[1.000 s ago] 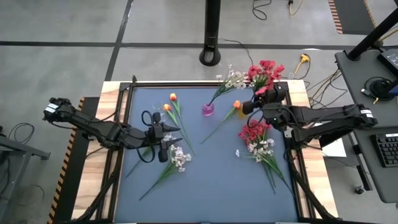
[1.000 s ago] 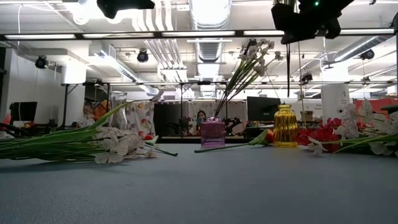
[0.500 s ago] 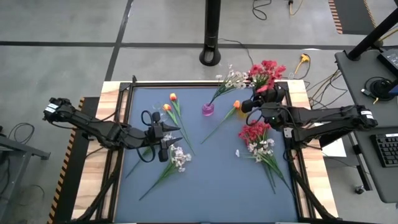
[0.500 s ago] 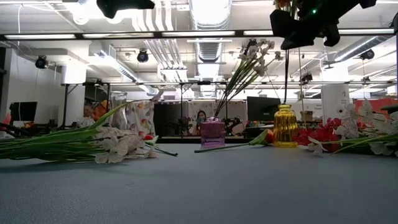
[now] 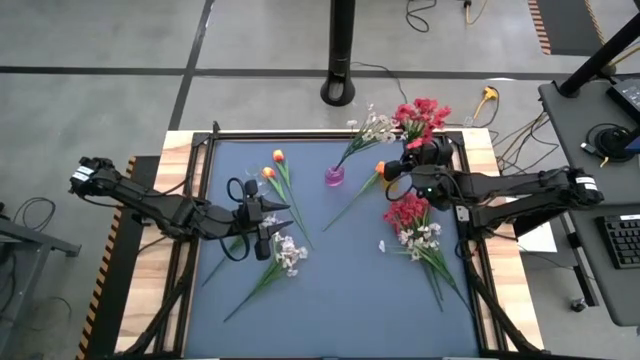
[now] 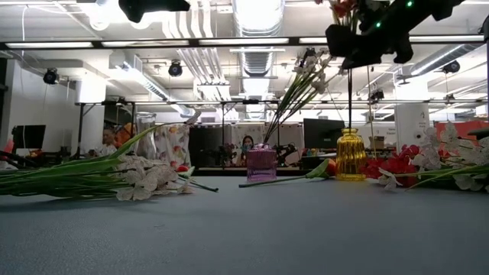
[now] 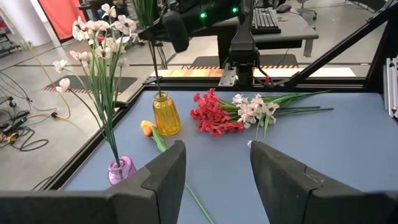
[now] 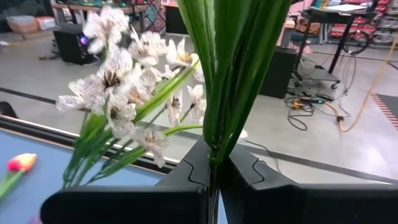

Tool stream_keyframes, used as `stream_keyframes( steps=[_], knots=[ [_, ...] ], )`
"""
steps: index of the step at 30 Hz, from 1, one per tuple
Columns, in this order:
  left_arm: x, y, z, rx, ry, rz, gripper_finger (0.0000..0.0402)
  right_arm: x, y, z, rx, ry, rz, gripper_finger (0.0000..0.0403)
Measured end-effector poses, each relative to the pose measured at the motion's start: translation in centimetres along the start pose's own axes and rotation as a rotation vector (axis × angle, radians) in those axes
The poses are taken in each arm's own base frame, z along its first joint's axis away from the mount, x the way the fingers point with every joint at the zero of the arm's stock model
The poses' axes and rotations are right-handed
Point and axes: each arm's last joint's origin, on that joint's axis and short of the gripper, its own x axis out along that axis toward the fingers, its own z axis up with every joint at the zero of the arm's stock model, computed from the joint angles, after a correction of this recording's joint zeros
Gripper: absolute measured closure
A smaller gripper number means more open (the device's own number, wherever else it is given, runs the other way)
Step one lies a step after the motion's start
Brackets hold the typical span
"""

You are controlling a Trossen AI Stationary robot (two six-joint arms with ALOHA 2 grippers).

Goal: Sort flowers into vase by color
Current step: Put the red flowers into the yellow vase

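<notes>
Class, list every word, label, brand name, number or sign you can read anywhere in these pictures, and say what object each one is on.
None can be read: no view shows legible text.
The yellow vase and purple vase carry no label.
The keyboard keys beside the table are too small to read.
The hazard stripes along the table edge are a pattern, not words.

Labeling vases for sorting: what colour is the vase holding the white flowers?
Purple vase, seen best in the left wrist view.
</notes>
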Motion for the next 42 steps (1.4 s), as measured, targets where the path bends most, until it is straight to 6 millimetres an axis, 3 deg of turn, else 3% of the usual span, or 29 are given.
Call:
stream_keyframes(
  steps=[33, 42],
  knots=[
    [0.02, 0.00, -0.02, 0.001, 0.001, 0.000, 0.0238, 0.20, 0.33, -0.21, -0.003, 0.018, 0.034, 0.0389],
    [0.02, -0.01, -0.02, 0.002, 0.002, 0.000, 0.0238, 0.19, 0.32, -0.22, -0.005, 0.018, 0.033, 0.0322]
  ],
)
